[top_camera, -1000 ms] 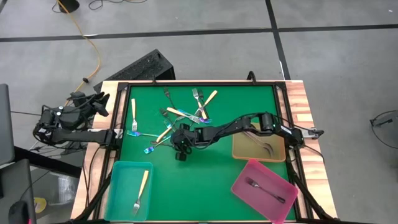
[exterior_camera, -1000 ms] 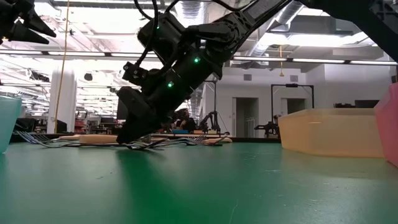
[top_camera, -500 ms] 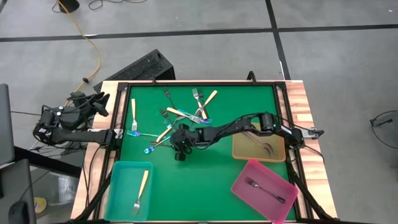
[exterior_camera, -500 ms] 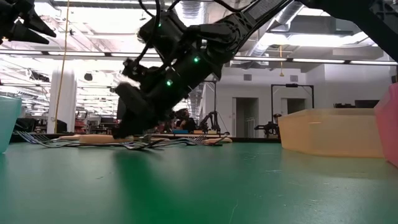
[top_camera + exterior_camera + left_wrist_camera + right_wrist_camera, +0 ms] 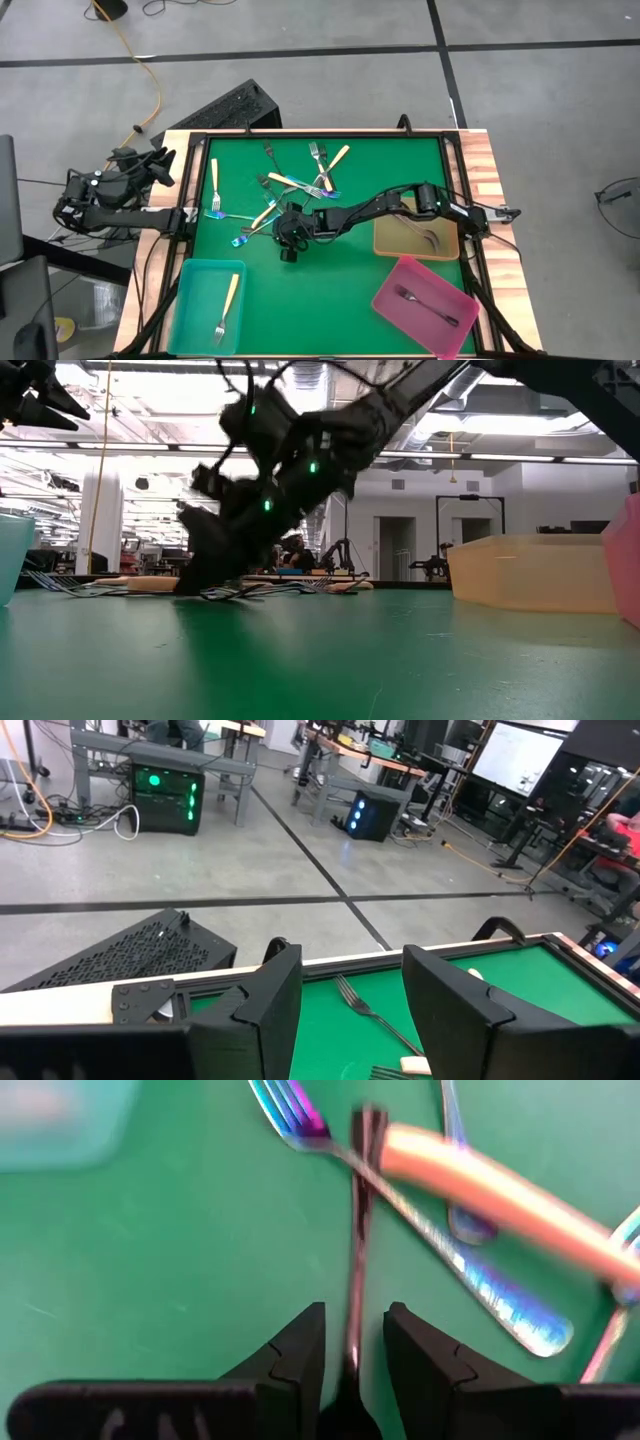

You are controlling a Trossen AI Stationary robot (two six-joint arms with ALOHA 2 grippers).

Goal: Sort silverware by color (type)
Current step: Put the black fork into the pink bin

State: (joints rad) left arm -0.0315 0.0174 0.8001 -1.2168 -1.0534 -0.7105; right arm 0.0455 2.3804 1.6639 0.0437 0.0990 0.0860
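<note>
Right gripper (image 5: pixel 289 240) has edged slightly toward frame left at mid-mat, fingers open around a dark fork (image 5: pixel 356 1230) whose long axis runs straight ahead under the pile; left gripper (image 5: pixel 345 1010) idle, spread, far left

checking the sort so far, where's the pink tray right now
In the high view the pink tray sits at the table's front right corner, just below the tan tray, with one dark fork inside.

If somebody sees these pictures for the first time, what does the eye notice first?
The right gripper reaches to mid-table at the edge of a tangled pile of forks, its fingers around a dark fork. Two trays line the near side: teal tray, pink tray; the tan tray is behind the pink one.
</note>
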